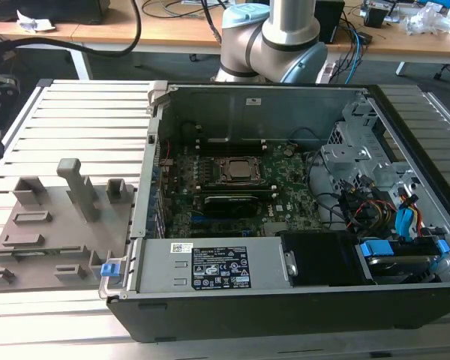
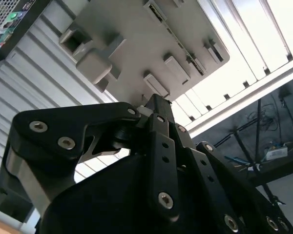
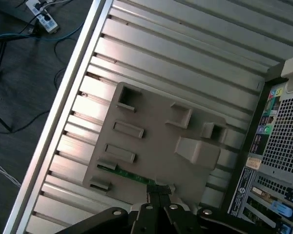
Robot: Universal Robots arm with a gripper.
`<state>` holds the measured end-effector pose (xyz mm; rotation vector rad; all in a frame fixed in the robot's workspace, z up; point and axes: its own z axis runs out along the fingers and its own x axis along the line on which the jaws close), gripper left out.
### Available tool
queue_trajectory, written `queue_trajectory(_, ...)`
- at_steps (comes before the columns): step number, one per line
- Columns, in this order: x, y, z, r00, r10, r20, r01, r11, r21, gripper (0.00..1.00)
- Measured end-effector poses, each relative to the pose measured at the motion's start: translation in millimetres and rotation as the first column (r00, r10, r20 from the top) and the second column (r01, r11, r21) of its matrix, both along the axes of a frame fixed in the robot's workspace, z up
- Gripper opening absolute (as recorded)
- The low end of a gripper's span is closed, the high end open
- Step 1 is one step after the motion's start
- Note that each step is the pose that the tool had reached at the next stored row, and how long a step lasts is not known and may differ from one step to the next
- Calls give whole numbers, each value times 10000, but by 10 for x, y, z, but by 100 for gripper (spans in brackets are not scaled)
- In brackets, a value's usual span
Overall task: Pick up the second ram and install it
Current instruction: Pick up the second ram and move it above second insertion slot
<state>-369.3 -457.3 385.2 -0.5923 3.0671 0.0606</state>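
Gripper [image 3: 158,189] fingers pressed together, empty, above one green memory stick [image 3: 127,174] lying in one gray tray [image 3: 151,139].

In the exterior view, soft, even light falls from above on the ribbed silver aluminium table [image 1: 75,120], leaving a pale sheen along its slats and only faint shadows around the grey plastic holder tray [image 1: 60,240]. The inside of the open black computer case [image 1: 285,330] is dimmer, its dark green motherboard [image 1: 292,204] shaded by the walls. In the second wrist view the table's far slats burn out to white glare and the black gripper [image 2: 155,102] is a dark mass with small glints on its screws, while in the first wrist view the light is flat, with bright streaks on the slats and a murky dark grey floor [image 3: 19,87].
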Motion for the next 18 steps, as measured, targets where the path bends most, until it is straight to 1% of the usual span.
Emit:
queue_trajectory(3,0,0,0,9992,407,-1,-407,9992,0,11)
queue_trajectory(5,0,0,0,9969,789,-1,-789,9969,0,11)
queue_trajectory(6,0,0,0,9937,1124,-1,-1124,9937,0,11)
queue_trajectory(8,0,0,0,9876,1571,0,-1571,9876,0,11)
queue_trajectory(9,0,0,0,9826,1859,0,-1859,9826,0,11)
queue_trajectory(10,0,0,0,9765,2154,0,-2154,9765,0,11)
queue_trajectory(11,0,0,0,9688,2478,-1,-2478,9688,0,11)
queue_trajectory(12,0,0,0,9555,2951,0,-2951,9555,0,11)
queue_trajectory(13,0,0,0,9408,3390,-1,-3390,9408,0,11)
queue_trajectory(14,0,0,0,9272,3746,-1,-3746,9272,0,11)
queue_trajectory(15,0,0,0,9190,3943,0,-3943,9190,0,11)
queue_trajectory(16,0,0,0,9045,4264,-1,-4264,9045,0,11)
queue_trajectory(18,0,0,0,8801,4747,0,-4747,8801,0,11)
